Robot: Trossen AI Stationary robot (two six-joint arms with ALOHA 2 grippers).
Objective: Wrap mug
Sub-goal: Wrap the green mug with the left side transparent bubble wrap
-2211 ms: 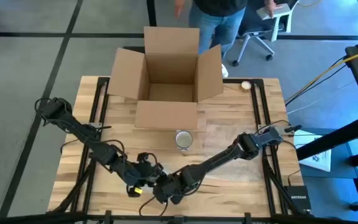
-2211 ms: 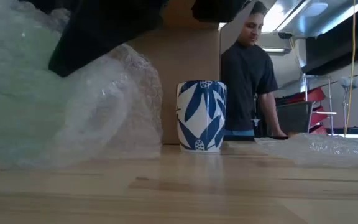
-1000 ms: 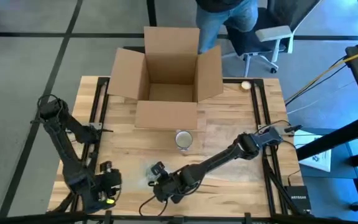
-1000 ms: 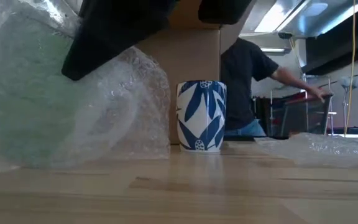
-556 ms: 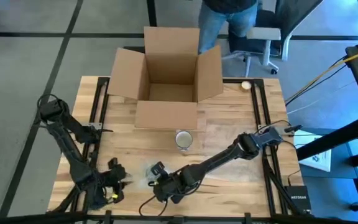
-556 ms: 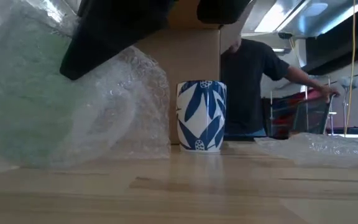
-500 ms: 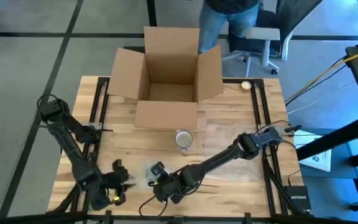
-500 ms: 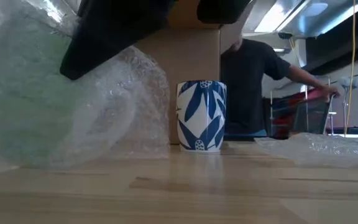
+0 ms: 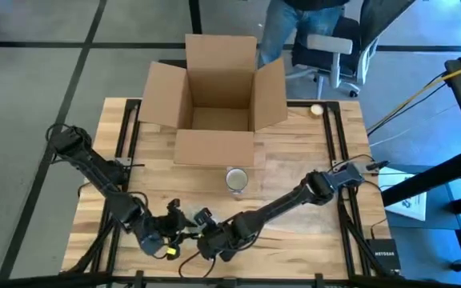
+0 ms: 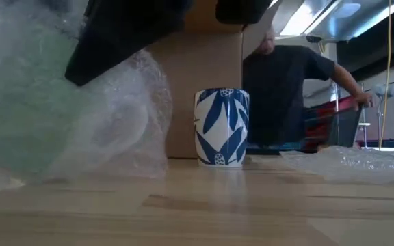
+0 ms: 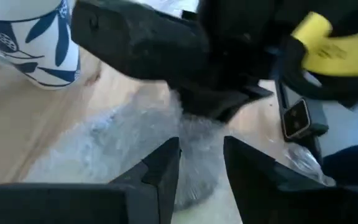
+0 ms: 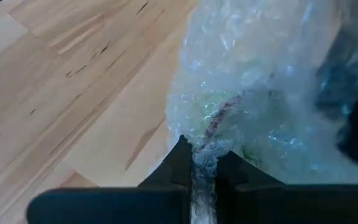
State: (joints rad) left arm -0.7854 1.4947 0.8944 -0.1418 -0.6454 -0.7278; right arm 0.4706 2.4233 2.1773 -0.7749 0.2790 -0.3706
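The left gripper [image 9: 176, 226] has swung in from the counter's [image 9: 294, 160] 7 o'clock corner to the clear bubble wrap sheet [image 12: 253, 99], fingers [image 11: 166, 168] apart astride it. The right gripper [image 12: 202, 163] stays clamped on the sheet's edge. The blue-leaf white ceramic mug [image 9: 236, 179] stands at centre, unwrapped. The arms hide most of the sheet from above.

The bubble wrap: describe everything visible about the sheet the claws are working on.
The bubble wrap is a clear, crinkled plastic sheet, bunched into a loose mound at the near edge of the wooden table. The right claw is shut on a gathered fold of it. The left claw is open, its fingers set either side of the sheet. It lies in front of the blue-leaf mug, apart from it, wrapped around another object, pale with green.
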